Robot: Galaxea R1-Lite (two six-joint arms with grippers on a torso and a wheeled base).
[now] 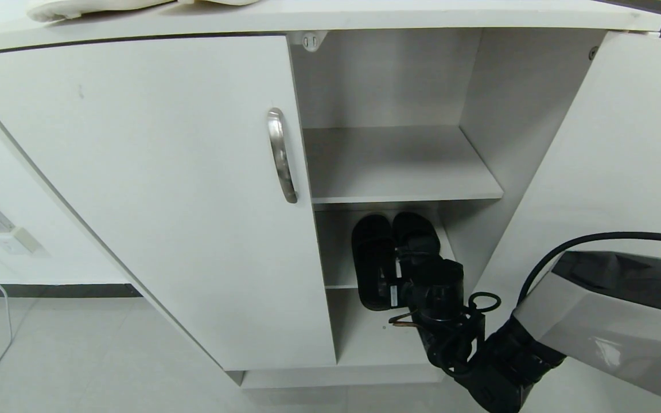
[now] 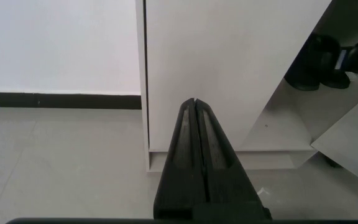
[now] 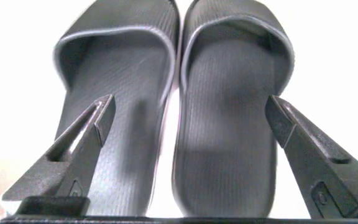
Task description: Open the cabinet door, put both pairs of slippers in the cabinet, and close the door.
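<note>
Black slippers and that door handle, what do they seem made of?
Black slippers: probably soft rubber or foam, matte, with fine moulded ribbing on the footbeds. Door handle: looks like brushed metal, silvery with a soft sheen along its curve.

Black slippers (image 1: pixel 373 258) side by side inside cabinet (image 1: pixel 388 80), door (image 1: pixel 611 149) open

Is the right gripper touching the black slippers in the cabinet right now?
Cannot tell. In the right wrist view the open right gripper overlaps the black slippers, but contact is unclear.
</note>
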